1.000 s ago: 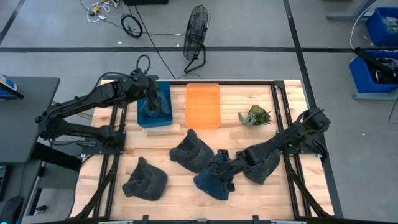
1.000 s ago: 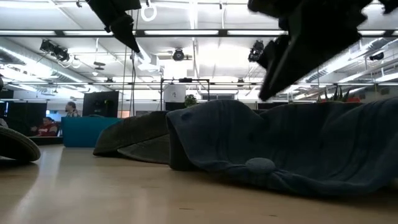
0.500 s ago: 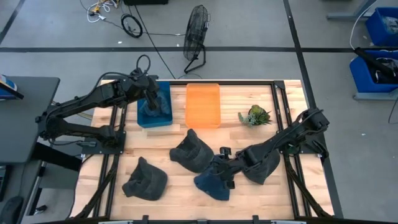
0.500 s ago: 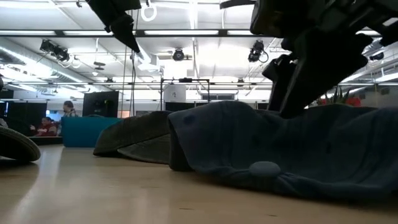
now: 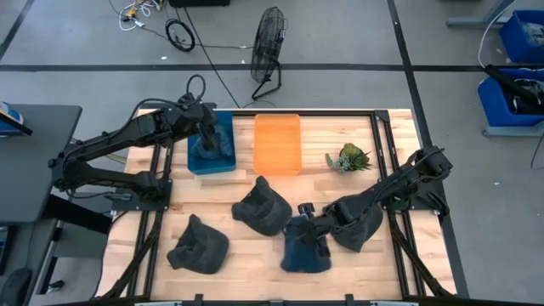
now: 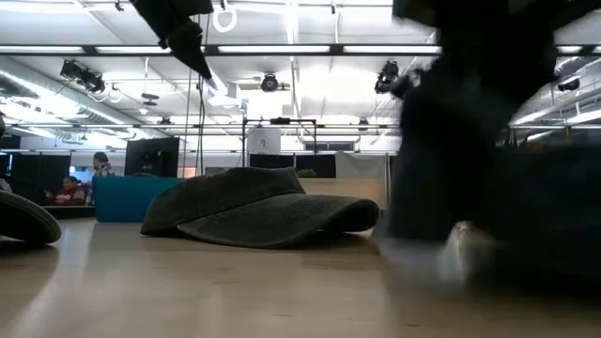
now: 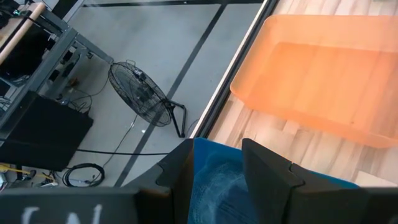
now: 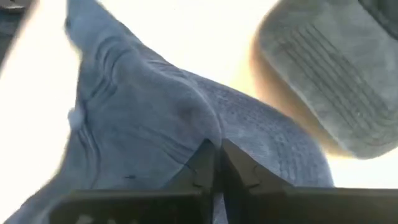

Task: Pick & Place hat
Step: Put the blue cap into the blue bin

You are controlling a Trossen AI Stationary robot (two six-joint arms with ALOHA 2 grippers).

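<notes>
A blue hat (image 5: 304,250) lies bunched near the table's front edge, with my right gripper (image 8: 216,153) shut on it. In the low view the blue hat (image 6: 498,221) is a dark blur at the right. Three dark grey hats rest on the table: one at the middle (image 5: 263,209), one at the front left (image 5: 200,246), one under my right arm (image 5: 357,228). My left gripper (image 7: 217,163) hangs open above the blue bin (image 5: 211,151), where blue cloth lies. My right gripper pinches a raised fold of the blue hat's cloth (image 8: 205,134) between its two fingers. The fingers come from above, slanting in from the table's right. The cloth falls away below them. Whether the hat is clear of the table cannot be told.
An orange bin (image 5: 278,143) stands at the far middle beside the blue bin. A small green plant (image 5: 348,158) sits at the far right. The middle grey hat (image 6: 254,208) lies just left of the blue hat. Bare wood lies between the front hats.
My right gripper has shut on the blue hat. The hat, spread out slantwise before, is now gathered into a squarer heap and has shifted toward the table's right edge, which uncovers the grey hat behind it in the low view.
</notes>
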